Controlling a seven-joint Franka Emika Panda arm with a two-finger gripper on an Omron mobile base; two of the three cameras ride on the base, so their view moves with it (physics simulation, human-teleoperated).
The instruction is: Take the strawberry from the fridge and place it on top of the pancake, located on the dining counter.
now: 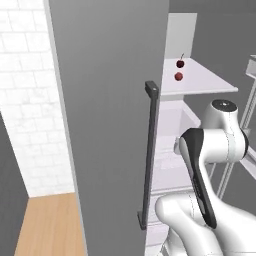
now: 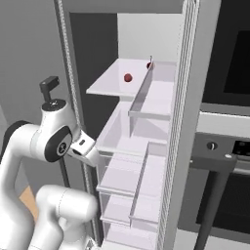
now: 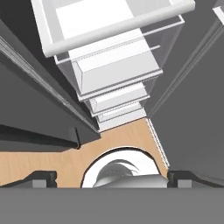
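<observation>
— Two red fruits on the fridge (image 1: 110,125) shelf (image 2: 114,80)?
— Yes: strawberry (image 2: 128,77) in front, cherry (image 1: 180,63) at its 12 o'clock.
— Gripper (image 3: 112,178)?
— Fingers spread wide, empty, aimed down at the wood floor (image 3: 52,162) past the drawers (image 3: 118,65).

The fridge (image 2: 146,146) is standing open, its shelf (image 2: 122,80) lying free around the strawberry (image 2: 128,77). At 9 o'clock the shelf is open; at 3 o'clock it is open too.
</observation>
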